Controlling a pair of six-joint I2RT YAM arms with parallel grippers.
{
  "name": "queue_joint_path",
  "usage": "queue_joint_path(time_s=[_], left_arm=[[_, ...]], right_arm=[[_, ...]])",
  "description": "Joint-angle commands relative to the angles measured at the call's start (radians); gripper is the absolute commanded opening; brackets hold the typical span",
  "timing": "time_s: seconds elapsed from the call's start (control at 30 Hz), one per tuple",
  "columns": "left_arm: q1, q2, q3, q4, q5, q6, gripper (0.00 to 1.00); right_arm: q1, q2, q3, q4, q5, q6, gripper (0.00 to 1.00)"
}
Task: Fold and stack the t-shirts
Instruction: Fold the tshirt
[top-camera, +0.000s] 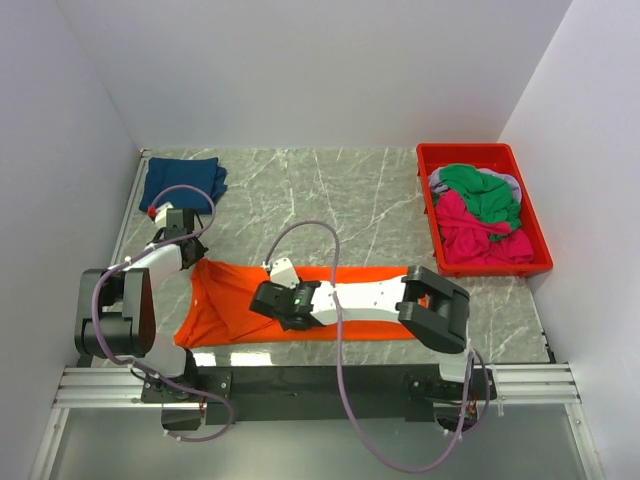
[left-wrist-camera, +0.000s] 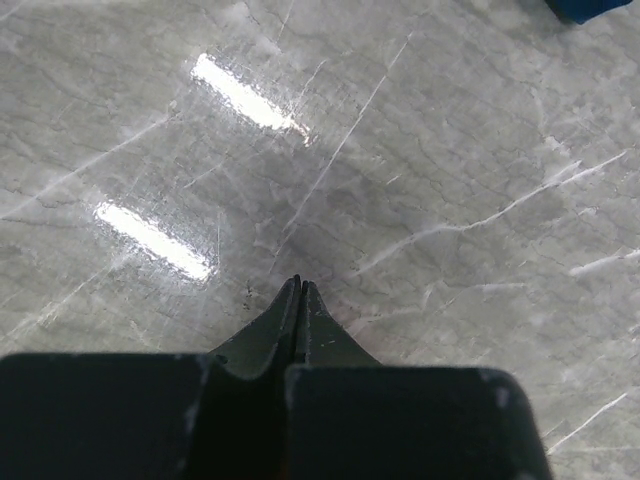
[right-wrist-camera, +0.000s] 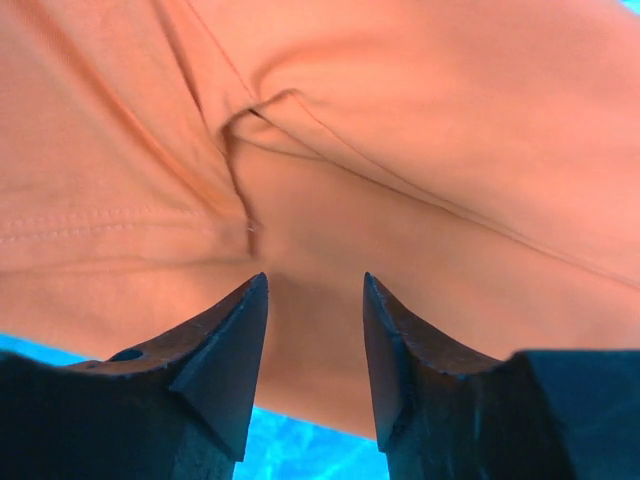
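The bright orange t-shirt (top-camera: 225, 300) is laid out flat across the near part of the desk (top-camera: 330, 190), its long side running left to right in front of the two arm bases. In the right wrist view the orange cloth (right-wrist-camera: 400, 120) fills almost the whole picture, and a stitched hem and a creased fold are seen in it. The right gripper (top-camera: 272, 296) is stretched out low over the left half of this shirt. Its fingers (right-wrist-camera: 225, 340) are held apart, and nothing is clamped between them; the cloth and a strip of the desk are seen through the gap of the gripper (right-wrist-camera: 315, 290).

A dark navy blue t-shirt (top-camera: 182, 180) is folded in the far left corner of the desk, well apart from the orange one. A corner of it (left-wrist-camera: 590, 8) is caught at the top edge of the left wrist view. The left gripper (top-camera: 165, 218) is placed between the two shirts, near the navy one. The left gripper's tips (left-wrist-camera: 300, 285) are pressed together on nothing, over bare marbled desk (left-wrist-camera: 400, 150).

At the far right a red bin (top-camera: 465, 148) is set, in which green (top-camera: 480, 190), magenta pink (top-camera: 470, 230) and grey (top-camera: 511, 182) t-shirts are heaped unfolded.
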Motion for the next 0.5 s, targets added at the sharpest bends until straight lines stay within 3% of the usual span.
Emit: queue_joint_path(time_s=[0.0, 0.17, 0.33, 0.47], left_arm=[[0.008, -0.032, 0.02, 0.007, -0.019, 0.006, 0.01], [0.011, -0.058, 0.014, 0.004, -0.028, 0.001, 0.01], [0.014, -0.072, 0.012, 0.004, -0.025, -0.002, 0.02], [0.015, -0.084, 0.009, 0.004, -0.016, -0.002, 0.16]], right_arm=[[-0.026, -0.099, -0.025, -0.024, 0.065, 0.022, 0.51], [-0.158, -0.272, -0.21, 0.035, 0.059, 0.003, 0.52], [-0.4, -0.476, -0.423, 0.129, -0.007, -0.044, 0.52], [-0.552, -0.539, -0.5, 0.183, -0.048, -0.098, 0.54]])
